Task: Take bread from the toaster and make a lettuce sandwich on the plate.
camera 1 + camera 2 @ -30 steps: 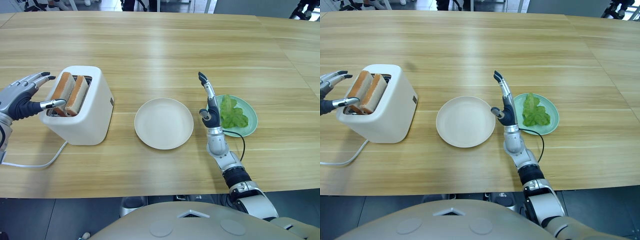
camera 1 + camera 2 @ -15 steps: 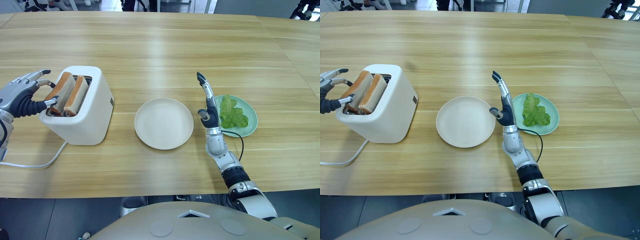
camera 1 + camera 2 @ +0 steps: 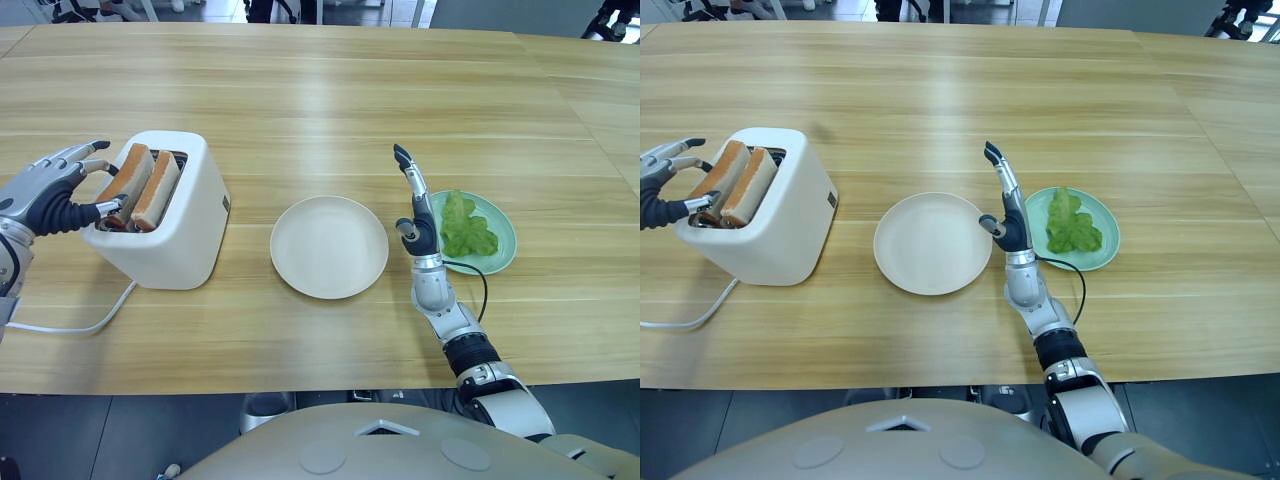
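Left hand [image 3: 50, 197] against outer bread slice [image 3: 124, 176] in toaster [image 3: 178, 228], grip can't tell. Right of toaster: plate [image 3: 329, 247], then right hand [image 3: 421, 216] upright, released, beside lettuce [image 3: 463, 226].

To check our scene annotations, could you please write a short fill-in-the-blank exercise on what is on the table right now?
1. The toaster holds ____ slices of bread.
2. The green plate on the robot's right holds ____.
3. The cream plate lies between the toaster and the robot's ____ hand.
Missing words: two; lettuce; right.
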Controlling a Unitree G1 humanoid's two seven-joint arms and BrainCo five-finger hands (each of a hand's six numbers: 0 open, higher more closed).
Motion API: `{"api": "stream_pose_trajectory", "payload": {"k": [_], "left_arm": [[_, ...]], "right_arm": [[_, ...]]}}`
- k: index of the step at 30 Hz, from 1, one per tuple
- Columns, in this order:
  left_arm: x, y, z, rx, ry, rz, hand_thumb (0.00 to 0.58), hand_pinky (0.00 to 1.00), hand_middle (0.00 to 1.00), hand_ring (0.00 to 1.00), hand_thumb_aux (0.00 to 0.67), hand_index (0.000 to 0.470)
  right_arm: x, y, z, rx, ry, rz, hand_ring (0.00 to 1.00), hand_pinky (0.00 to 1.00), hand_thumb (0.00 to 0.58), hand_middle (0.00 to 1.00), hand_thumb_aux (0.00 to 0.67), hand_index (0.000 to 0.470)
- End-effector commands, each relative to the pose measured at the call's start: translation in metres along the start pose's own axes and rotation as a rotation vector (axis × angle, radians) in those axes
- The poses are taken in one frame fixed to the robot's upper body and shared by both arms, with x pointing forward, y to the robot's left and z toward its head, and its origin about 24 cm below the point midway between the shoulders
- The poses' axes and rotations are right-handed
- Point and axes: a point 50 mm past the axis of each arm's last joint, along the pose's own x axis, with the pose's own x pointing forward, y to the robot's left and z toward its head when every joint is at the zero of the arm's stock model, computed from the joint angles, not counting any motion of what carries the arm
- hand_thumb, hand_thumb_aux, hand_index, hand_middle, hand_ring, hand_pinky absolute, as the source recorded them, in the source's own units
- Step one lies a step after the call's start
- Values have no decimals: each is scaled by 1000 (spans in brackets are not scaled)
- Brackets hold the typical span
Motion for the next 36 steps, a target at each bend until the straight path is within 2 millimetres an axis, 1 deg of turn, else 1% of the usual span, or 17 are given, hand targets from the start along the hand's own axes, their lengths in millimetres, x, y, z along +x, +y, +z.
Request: {"api": "stream_pose_trajectory", "payload": {"k": [1, 2, 11, 13, 15, 16, 17, 18, 19, 20, 23, 28, 36], "left_arm": [[4, -17, 6, -16, -39, -69, 577, 0, 0, 0, 625, 429], [5, -17, 5, -16, -38, -70, 580, 0, 0, 0, 670, 460], [8, -25, 4, -35, -49, -87, 580, 0, 0, 0, 670, 460], [9, -24, 7, -65, -70, -66, 580, 0, 0, 0, 670, 460], [11, -18, 7, -113, -73, -23, 580, 0, 0, 0, 670, 460], [12, -14, 5, -129, -56, 9, 580, 235, 235, 235, 670, 460], [13, -11, 2, -140, -42, 31, 580, 365, 365, 365, 670, 460], [14, -8, 2, -153, -37, 49, 580, 608, 608, 608, 670, 460], [14, -6, 3, -169, -44, 62, 580, 608, 608, 608, 670, 460], [14, -4, 4, -188, -58, 72, 580, 1000, 1000, 1000, 670, 460], [13, 0, 9, -219, -88, 87, 580, 1000, 1000, 1000, 670, 460], [12, 4, 11, -257, -99, 113, 580, 1000, 1000, 1000, 670, 460], [8, 18, 14, -331, -129, 174, 580, 1000, 1000, 1000, 670, 460]], "right_arm": [[1, -2, -1, -10, 4, -5, 0, 0, 0, 0, 0, 0], [1, -2, -1, -10, 4, -6, 0, 0, 0, 0, 0, 0], [1, -2, -1, -10, 4, -7, 0, 0, 0, 0, 0, 0], [1, -3, -1, -11, 5, -7, 0, 0, 0, 0, 0, 0], [1, -3, -2, -12, 6, -7, 0, 0, 0, 0, 0, 0], [1, -3, -2, -13, 6, -8, 0, 0, 0, 0, 0, 0], [1, -4, -2, -13, 7, -8, 0, 0, 0, 0, 0, 0], [1, -4, -2, -13, 7, -8, 0, 0, 0, 0, 0, 0], [1, -4, -2, -13, 7, -8, 0, 0, 0, 0, 0, 0], [2, -4, -2, -13, 7, -7, 0, 0, 0, 0, 0, 0], [2, -4, -2, -13, 6, -7, 0, 0, 0, 0, 0, 0], [2, -3, -2, -11, 8, -7, 0, 0, 0, 0, 0, 0], [1, -3, -3, -11, 10, -9, 0, 0, 0, 0, 0, 0]]}}
